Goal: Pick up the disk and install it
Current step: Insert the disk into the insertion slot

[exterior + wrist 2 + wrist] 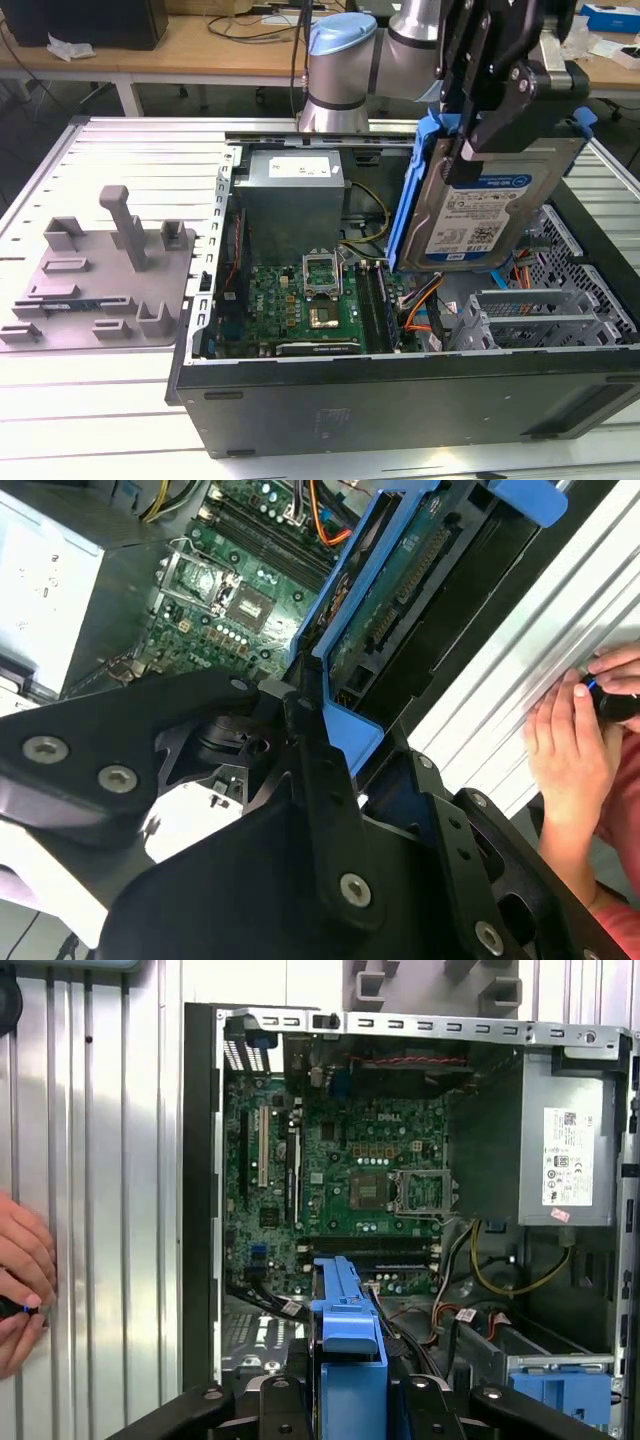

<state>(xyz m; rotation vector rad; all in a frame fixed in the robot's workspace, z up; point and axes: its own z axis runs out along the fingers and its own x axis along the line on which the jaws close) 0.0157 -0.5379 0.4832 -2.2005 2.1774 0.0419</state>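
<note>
Disk [480,215]: held on edge over the open case [400,395], at the exterior view's right (upright, presumably to clear the case walls).
Gripper [478,140]: clamped on the Disk's upper edge.

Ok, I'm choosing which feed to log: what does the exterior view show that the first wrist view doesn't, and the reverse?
Exterior view: the disk's labelled face, hanging upright in the jaws, and the arm's blue-capped joint. First wrist view: a person's hand beside the case, and the disk's blue bracket edge-on. Both: the open case's motherboard and power supply.
</note>
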